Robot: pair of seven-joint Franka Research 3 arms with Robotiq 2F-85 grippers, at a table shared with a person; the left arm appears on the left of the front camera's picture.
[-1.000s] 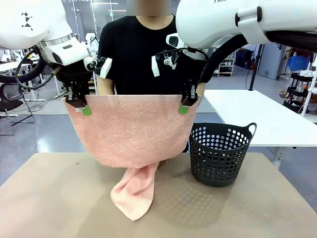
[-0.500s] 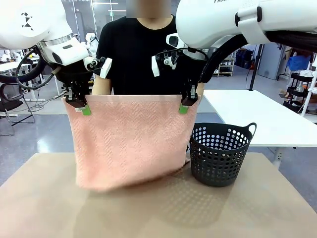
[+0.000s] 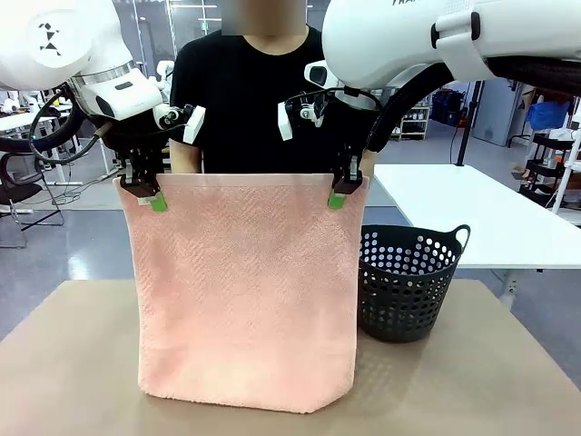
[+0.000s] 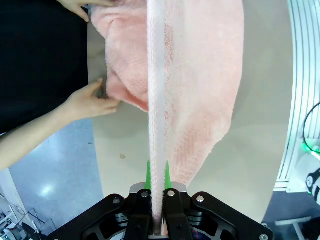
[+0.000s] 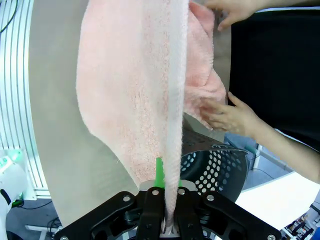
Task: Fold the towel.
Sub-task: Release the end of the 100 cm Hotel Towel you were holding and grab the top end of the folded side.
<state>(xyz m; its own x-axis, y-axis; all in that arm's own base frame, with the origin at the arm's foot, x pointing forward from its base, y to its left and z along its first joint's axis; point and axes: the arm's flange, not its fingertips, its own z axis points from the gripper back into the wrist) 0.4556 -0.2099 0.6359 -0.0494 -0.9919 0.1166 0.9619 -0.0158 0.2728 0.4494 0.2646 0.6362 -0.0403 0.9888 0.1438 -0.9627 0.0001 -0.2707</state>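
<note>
Centre of frame: my left claw (image 3: pixel 148 196) and right claw (image 3: pixel 339 193) each clamp a top corner of the towel (image 3: pixel 241 291). Its lower half, bunched on the table (image 3: pixel 73 363) a second ago, now hangs flat; I judge it ready to fold.

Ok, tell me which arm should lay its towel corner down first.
Left, probably. The left gripper and right gripper both clamp towel corners, but the basket stands on the right's side; the left has bare table.

Layout: towel (image 3: pixel 241 291) hangs between left claw (image 3: pixel 152 198) and right claw (image 3: pixel 338 196), lower edge on bench (image 3: pixel 64 363). Basket (image 3: pixel 413 282) on bench, right of towel. Person (image 3: pixel 245 100) behind.
</note>
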